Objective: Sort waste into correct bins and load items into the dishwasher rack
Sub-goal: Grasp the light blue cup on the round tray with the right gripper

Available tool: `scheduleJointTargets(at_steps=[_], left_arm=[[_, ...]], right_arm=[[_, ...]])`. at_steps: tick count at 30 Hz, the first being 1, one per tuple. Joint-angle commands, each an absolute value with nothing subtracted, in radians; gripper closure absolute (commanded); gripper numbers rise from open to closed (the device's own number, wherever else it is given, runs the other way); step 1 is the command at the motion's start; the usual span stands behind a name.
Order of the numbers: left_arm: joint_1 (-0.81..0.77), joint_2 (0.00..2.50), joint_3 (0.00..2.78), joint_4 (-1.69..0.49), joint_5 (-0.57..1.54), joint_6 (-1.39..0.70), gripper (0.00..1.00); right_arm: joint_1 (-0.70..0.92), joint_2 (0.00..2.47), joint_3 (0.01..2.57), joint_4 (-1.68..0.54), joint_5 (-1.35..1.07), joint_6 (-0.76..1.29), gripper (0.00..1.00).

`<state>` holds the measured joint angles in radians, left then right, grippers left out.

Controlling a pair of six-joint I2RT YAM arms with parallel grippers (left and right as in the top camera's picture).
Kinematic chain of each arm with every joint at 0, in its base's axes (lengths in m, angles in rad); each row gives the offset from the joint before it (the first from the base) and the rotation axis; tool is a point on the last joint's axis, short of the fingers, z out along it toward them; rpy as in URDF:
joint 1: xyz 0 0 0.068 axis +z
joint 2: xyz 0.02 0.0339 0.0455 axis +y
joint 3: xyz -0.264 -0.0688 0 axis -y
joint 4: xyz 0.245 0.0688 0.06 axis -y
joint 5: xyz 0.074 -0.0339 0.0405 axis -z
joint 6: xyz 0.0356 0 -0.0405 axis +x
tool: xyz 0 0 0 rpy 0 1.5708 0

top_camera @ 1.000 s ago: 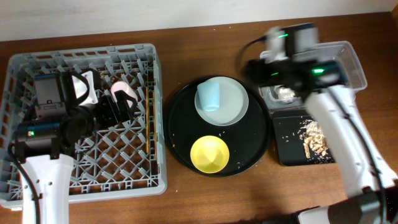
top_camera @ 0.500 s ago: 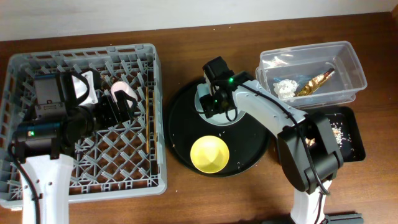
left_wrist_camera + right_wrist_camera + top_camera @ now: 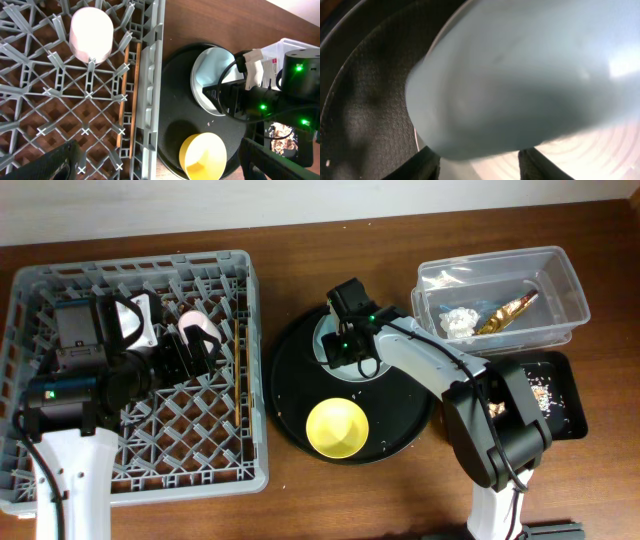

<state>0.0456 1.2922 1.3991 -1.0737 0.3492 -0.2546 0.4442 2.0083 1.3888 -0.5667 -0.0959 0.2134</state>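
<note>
The light-blue cup fills the right wrist view and lies between the fingers of my right gripper, over the white plate. Both fingertips show just below its edge. My left gripper hangs open over the grey rack. The pink cup stands there upside down, ahead of its fingers. Chopsticks lie along the rack's right wall. The yellow bowl sits on the round black tray. The clear tub holds the napkin and the wrapper. Food scraps lie in the rectangular black tray.
The right arm reaches from the right across the round tray's far half. The left arm covers the rack's left part. Bare wooden table shows in front of the tray and between tray and rack.
The right arm swung from over the clear tub to the plate on the round tray, and its jaws narrowed around the light-blue cup. The left arm stayed still.
</note>
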Motion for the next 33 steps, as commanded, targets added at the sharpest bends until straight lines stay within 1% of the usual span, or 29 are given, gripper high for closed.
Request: scheduleJointTargets(at_steps=[1, 3, 4, 6, 8, 9, 10, 12, 14, 15, 16, 17, 18, 19, 20, 21, 22, 28, 30, 31, 33], left_arm=[[0.048, 1.292, 1.403, -1.073, 0.36, -0.25, 0.01], [0.048, 1.292, 1.403, -1.073, 0.36, -0.25, 0.01], [0.048, 1.292, 1.403, -1.073, 0.36, -0.25, 0.01], [0.048, 1.292, 1.403, -1.073, 0.36, -0.25, 0.01], [0.048, 1.292, 1.403, -1.073, 0.36, -0.25, 0.01], [0.048, 1.292, 1.403, -1.073, 0.36, -0.25, 0.01], [0.048, 1.292, 1.403, -1.073, 0.36, -0.25, 0.01], [0.048, 1.292, 1.403, -1.073, 0.36, -0.25, 0.01], [0.048, 1.292, 1.403, -1.073, 0.36, -0.25, 0.01], [0.048, 1.292, 1.403, -1.073, 0.36, -0.25, 0.01], [0.048, 1.292, 1.403, -1.073, 0.36, -0.25, 0.01], [0.048, 1.292, 1.403, -1.073, 0.36, -0.25, 0.01], [0.048, 1.292, 1.403, -1.073, 0.36, -0.25, 0.01], [0.048, 1.292, 1.403, -1.073, 0.36, -0.25, 0.01], [0.048, 1.292, 1.403, -1.073, 0.36, -0.25, 0.01], [0.048, 1.292, 1.403, -1.073, 0.36, -0.25, 0.01], [0.048, 1.292, 1.403, -1.073, 0.36, -0.25, 0.01], [0.048, 1.292, 1.403, -1.073, 0.36, -0.25, 0.01], [0.048, 1.292, 1.403, -1.073, 0.36, -0.25, 0.01], [0.048, 1.292, 1.403, -1.073, 0.36, -0.25, 0.01], [0.048, 1.292, 1.403, -1.073, 0.36, -0.25, 0.01]], right_arm=[[0.445, 1.995, 1.38, -0.561, -0.101, 0.218, 0.53], [0.444, 1.937, 1.38, -0.603, -0.101, 0.218, 0.52], [0.444, 1.898, 1.38, -0.624, -0.096, 0.218, 0.49], [0.434, 1.792, 1.38, -0.655, -0.043, 0.217, 0.38], [0.408, 1.732, 1.38, -0.665, -0.044, 0.215, 0.34], [0.387, 1.727, 1.38, -0.682, -0.055, 0.215, 0.33], [0.367, 1.733, 1.379, -0.695, -0.088, 0.214, 0.34], [0.292, 1.769, 1.379, -0.687, -0.283, 0.134, 0.34], [0.163, 1.817, 1.379, -0.641, -0.55, 0.076, 0.35], [0.117, 1.839, 1.379, -0.607, -0.687, 0.024, 0.39], [0.088, 1.856, 1.379, -0.588, -0.761, 0.0, 0.47], [0.069, 1.876, 1.379, -0.584, -0.779, -0.001, 0.54], [0.064, 1.89, 1.379, -0.583, -0.778, -0.01, 0.57], [0.065, 1.909, 1.379, -0.579, -0.783, -0.03, 0.58], [0.076, 1.939, 1.379, -0.57, -0.803, -0.076, 0.56], [0.094, 1.964, 1.379, -0.558, -0.828, -0.121, 0.51], [0.11, 1.982, 1.379, -0.54, -0.822, -0.123, 0.5], [0.175, 2.044, 1.379, -0.489, -0.774, -0.123, 0.49], [0.19, 2.046, 1.379, -0.489, -0.754, -0.123, 0.65], [0.192, 2.043, 1.38, -0.482, -0.756, -0.123, 0.76], [0.184, 2.013, 1.389, -0.487, -0.756, -0.087, 0.89]])
